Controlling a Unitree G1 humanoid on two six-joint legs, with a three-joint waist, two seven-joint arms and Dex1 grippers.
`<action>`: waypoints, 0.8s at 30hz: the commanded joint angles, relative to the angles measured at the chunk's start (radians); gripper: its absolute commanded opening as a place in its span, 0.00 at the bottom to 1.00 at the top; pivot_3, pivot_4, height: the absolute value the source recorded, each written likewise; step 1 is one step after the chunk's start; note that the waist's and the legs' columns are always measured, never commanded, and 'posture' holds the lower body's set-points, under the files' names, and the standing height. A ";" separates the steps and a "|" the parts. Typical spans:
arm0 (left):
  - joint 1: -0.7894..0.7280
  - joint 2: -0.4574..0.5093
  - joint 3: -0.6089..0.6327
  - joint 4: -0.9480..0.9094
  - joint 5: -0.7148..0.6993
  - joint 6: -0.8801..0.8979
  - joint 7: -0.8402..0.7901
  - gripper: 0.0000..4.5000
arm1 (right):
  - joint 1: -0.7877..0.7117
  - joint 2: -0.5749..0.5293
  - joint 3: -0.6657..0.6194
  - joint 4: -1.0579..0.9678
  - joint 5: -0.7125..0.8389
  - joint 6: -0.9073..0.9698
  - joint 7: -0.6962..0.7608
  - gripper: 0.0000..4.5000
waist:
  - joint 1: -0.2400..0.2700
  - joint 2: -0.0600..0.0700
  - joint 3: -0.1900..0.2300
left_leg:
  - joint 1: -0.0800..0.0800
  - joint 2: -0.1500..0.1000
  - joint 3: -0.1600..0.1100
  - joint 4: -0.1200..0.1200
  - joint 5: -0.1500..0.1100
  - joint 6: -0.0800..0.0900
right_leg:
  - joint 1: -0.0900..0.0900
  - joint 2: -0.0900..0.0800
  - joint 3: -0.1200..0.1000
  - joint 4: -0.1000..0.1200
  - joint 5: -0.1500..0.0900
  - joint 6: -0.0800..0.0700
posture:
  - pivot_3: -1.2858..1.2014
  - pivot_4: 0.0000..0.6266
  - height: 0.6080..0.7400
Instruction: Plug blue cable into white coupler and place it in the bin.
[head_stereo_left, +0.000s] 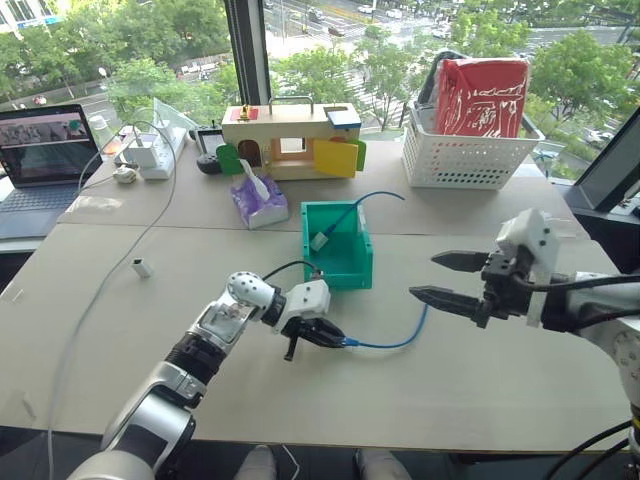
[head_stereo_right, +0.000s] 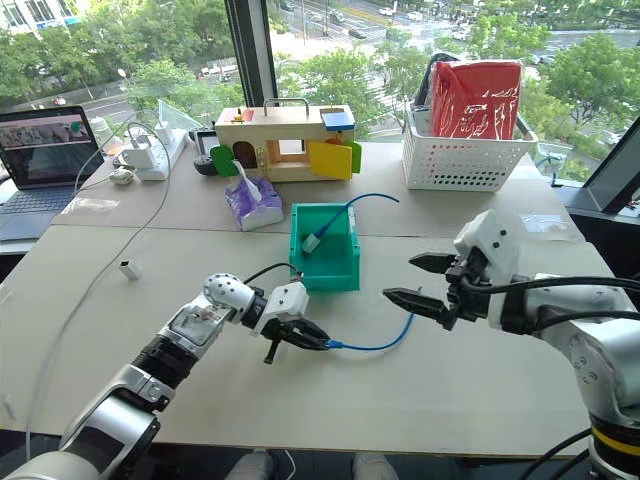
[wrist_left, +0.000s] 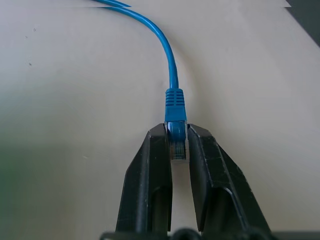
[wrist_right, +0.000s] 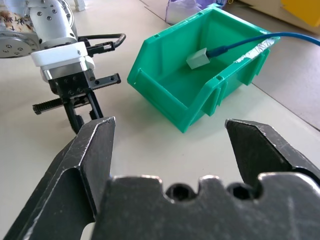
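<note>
- Left eye view: the left end effector (head_stereo_left: 318, 338) is closed on the plug end of the blue cable (head_stereo_left: 400, 343), low over the counter (head_stereo_left: 480, 400). The rest of this cable curves away on the counter toward the right end effector (head_stereo_left: 448, 278), which hangs above it with its fingers wide apart and nothing between them. I judge that the plug is pinched so that it can be aimed at a socket. A small white block (head_stereo_left: 141, 267), probably the white coupler, lies well apart on the robot's left.
- Right eye view: the same scene. The bin (head_stereo_right: 325, 272) stands just beyond both arms. It already holds a second white block (head_stereo_right: 311, 242) joined to a second blue cable (head_stereo_right: 360, 201), which goes out over the back wall.
- Left wrist view: here the grip is clear, which the head views do not give. The two black fingers (wrist_left: 150, 170) clamp the clear plug, and the blue boot sticks out just past the tips.
- Right wrist view: the open jaws frame the bin. Inside it the joined block rests near the middle, its cable running out over the rim, and the left end effector stands beside the bin.
</note>
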 joint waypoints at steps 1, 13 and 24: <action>-0.034 -0.058 0.085 -0.079 -0.108 0.044 0.033 0.02 | 0.120 -0.060 -0.226 -0.115 0.242 0.232 -0.013 0.91 | 0.010 0.000 0.000 | 0.000 0.000 0.000 0.000 0.000 0.000 | 0.000 0.000 0.000 0.000 0.000 0.000 | 0.52 0.24 1.00; -0.057 -0.154 0.095 -0.170 -0.119 0.023 0.119 0.02 | 0.587 0.022 -0.197 -0.281 0.976 -0.048 -0.721 0.91 | 0.000 -0.001 0.000 | 0.000 0.000 0.000 0.002 0.000 0.002 | 0.002 0.000 0.000 0.000 -0.004 0.007 | 0.52 0.24 1.00; -0.030 -0.188 0.058 -0.164 -0.046 -0.051 0.219 0.02 | 0.449 0.300 0.163 -0.216 1.028 -0.522 -1.320 0.91 | -0.008 -0.001 -0.001 | 0.000 0.000 0.000 0.001 0.000 0.003 | 0.001 0.000 0.001 -0.001 -0.003 0.007 | 0.52 0.24 1.00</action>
